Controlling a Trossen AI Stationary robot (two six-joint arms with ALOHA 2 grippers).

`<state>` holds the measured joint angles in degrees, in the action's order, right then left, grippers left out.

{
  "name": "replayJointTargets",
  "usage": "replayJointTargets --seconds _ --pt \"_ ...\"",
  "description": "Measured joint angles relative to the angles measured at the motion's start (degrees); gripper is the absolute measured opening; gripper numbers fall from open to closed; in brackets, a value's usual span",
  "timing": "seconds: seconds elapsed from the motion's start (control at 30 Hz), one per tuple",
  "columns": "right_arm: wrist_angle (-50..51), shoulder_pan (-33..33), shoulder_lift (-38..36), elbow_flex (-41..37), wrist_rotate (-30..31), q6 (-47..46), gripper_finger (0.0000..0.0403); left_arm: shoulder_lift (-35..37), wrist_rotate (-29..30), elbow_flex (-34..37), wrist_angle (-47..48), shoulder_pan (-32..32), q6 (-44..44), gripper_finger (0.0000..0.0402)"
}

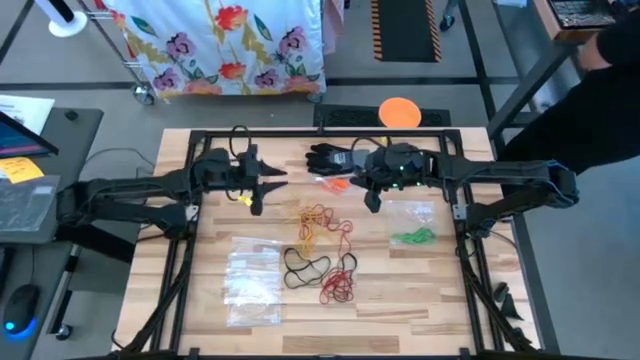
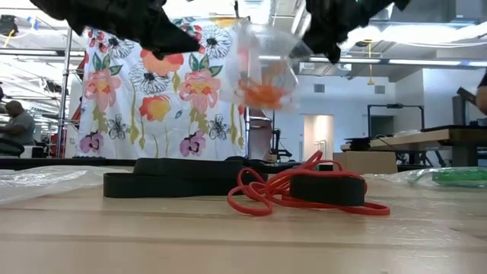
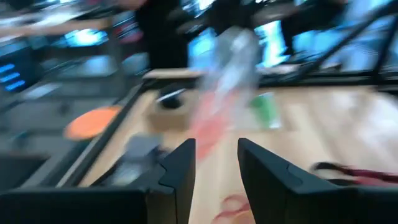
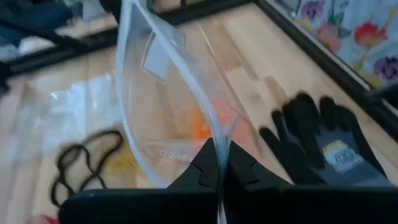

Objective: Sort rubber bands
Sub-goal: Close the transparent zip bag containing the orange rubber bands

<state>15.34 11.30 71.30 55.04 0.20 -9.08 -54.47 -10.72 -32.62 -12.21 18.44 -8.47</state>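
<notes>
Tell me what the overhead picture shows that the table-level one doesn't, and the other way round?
Only overhead: the black glove, and an orange disc beyond the table. Only table-level: the room behind, and the clear bag hanging in the air with orange bands inside, gripped by the right claw. Both share: the red bands, black bands, green bands, clear bags lying flat, and the flowered cloth.

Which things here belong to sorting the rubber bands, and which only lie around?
For the job: rubber bands; clear bag held by right tool; green bands.
Lying about: black glove; orange disc; flowered cloth.
</notes>
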Motion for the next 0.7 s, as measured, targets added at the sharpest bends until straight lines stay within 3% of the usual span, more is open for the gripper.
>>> replayJointTargets --seconds 0.1,0.27,0.33,0.5,0.7 --pt "-4.58 1.35 -1.85 -4.5 -0.29 0.1 0.0 -0.26 -5.88 2.54 -6.64 2.83 0.74 0.0116" --pt "-19.9 5.66 -6.76 -13.99 -7.73 -2.04 0.0 -3.71 -5.81 5.75 -21.38 8.21 7.88 0.0116" --pt "-25.69 7.08 -7.4 -16.64 -9.8 -2.82 0.0 -6.53 -5.62 5.67 -22.21 9.2 9.4 0.0116" --pt "-29.08 6.41 -4.88 -18.7 -10.37 -3.15 0.0 -14.42 -2.98 2.31 -22.26 9.11 16.55 0.0116" --pt "-34.5 3.15 -1.39 -18.44 -10.64 -2.45 0.0 -19.78 -8.81 -1.5 -22.09 7.26 13.42 0.0118"
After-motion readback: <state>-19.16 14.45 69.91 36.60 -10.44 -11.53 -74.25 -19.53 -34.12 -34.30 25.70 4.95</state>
